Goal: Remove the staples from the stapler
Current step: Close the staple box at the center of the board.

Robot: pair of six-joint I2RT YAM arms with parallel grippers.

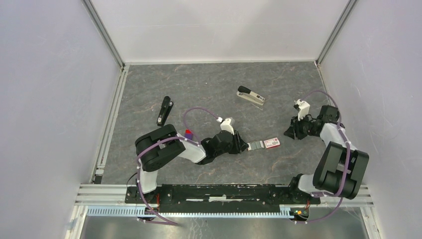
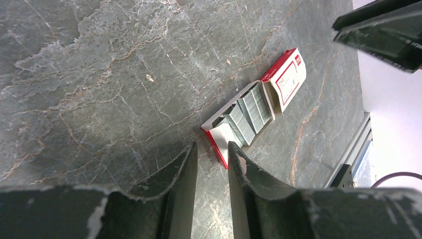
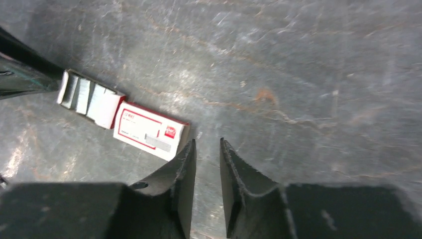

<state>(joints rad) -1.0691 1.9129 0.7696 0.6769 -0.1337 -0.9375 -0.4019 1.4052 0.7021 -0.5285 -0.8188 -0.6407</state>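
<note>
ok, left gripper [image 2: 211,149] narrow, empty, at the box [image 2: 259,107]; right gripper [image 3: 207,144] narrow, empty, beside it. stapler [image 1: 250,96] lies up-table between them, axis diagonal, black end far-left. i'd call neither arm clearly nearer.

A dark grey table [image 1: 209,84], marbled with pale and rust-brown veins, sits between plain pale lilac-white walls [image 1: 50,99]. The stapler [image 1: 251,97] is grey-beige with a black end; its bar [image 1: 164,110] is pale silver-grey. A box [image 1: 271,143] is white with red borders; its tray [image 2: 222,133] holds silver-grey ridged rows. The arms [image 1: 343,164] are black and white, with purple cables [image 1: 199,110].
</note>
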